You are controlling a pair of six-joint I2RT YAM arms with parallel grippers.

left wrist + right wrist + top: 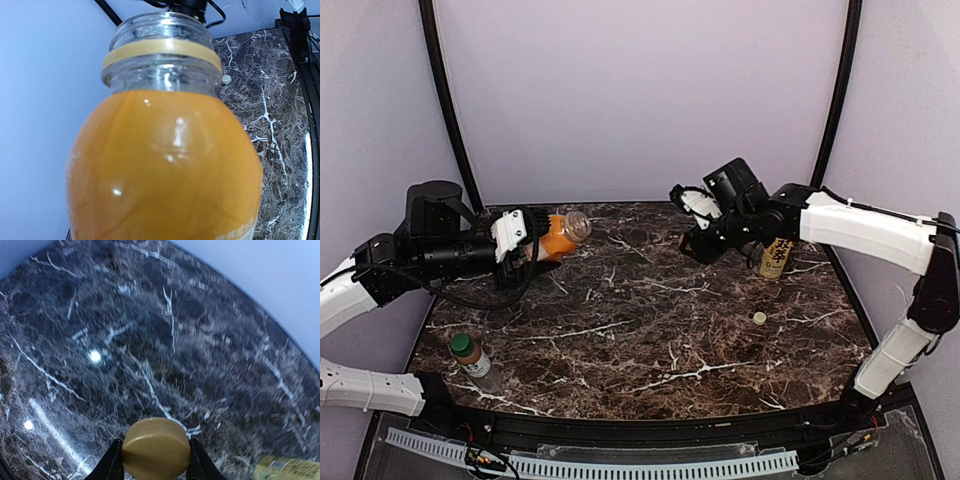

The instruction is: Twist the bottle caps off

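**Top view, with both wrist views, read left to right.** At the near left the small bottle [470, 355] stood on the counter [650, 340] with its green cap [463, 343] on, well apart from either arm. Above the far left of the counter the left tool [532, 248] was closed around the body of the orange bottle [558, 237]. It held the bottle clear of the counter, lying sideways with its mouth toward the right. The left wrist view showed the neck bare, with only a tan ring [162, 50] around it.

Right of centre, the right tool [156, 460] gripped the tan cap [156, 447] between its fingers [112, 462]. It was raised above the counter and well apart from the bottle mouth. A loose cap [759, 318] lay on the counter nearer the front. The yellow bottle [775, 258] stood upright just behind the right arm, its top hidden.

The step in hand appeared to be the end of the orange bottle's uncapping. The next move would probably call for lowering the tan cap to bare counter and releasing it. The bottle would then be set upright, and the small bottle would be left to uncap.
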